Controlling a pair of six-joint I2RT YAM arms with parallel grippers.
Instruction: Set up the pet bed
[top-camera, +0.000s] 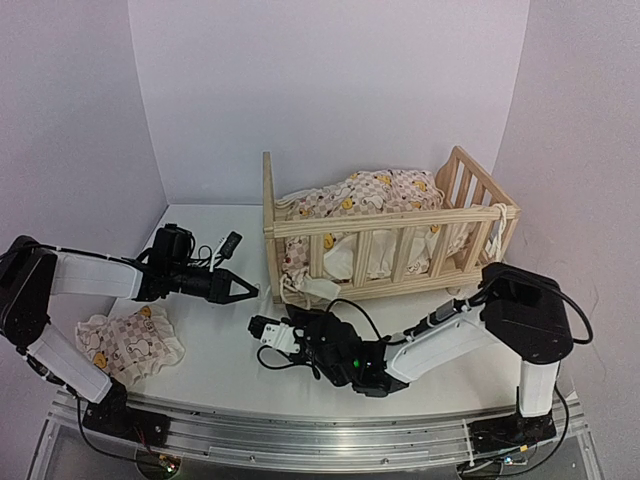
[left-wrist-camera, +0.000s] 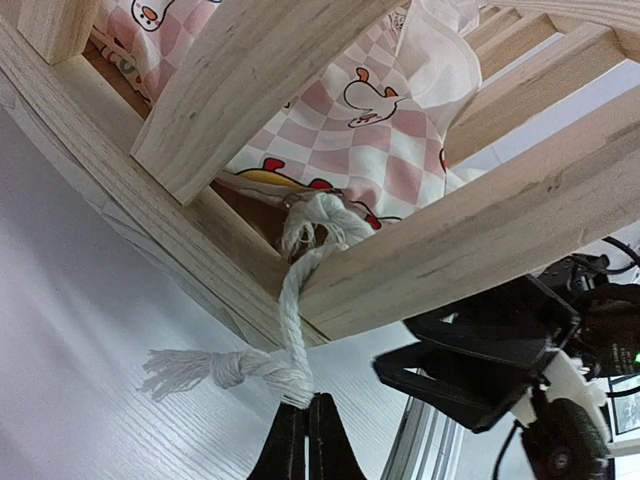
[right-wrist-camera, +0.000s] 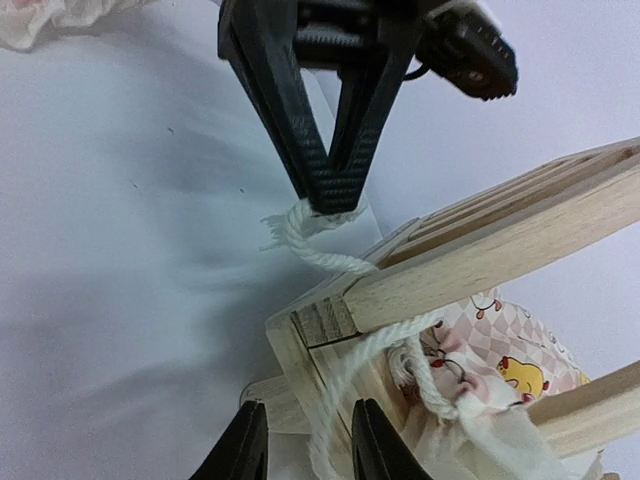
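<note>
TWO ARMS AT WORK: In the overhead view the left arm (top-camera: 95, 275) rises from its base at seven o'clock, folds at the elbow and stretches low toward three o'clock. The left end effector (top-camera: 243, 290) is pinched tight on a white tie string (left-wrist-camera: 292, 340), fingertips pressed together. The right arm (top-camera: 450, 335) stands on its post at five o'clock, bends at the shoulder and reaches toward nine o'clock, its wrist close above the counter (top-camera: 230, 370). The right end effector (top-camera: 262, 330) sits just at four o'clock of the left one's tips, its two black fingers (right-wrist-camera: 245, 445) parted.
</note>
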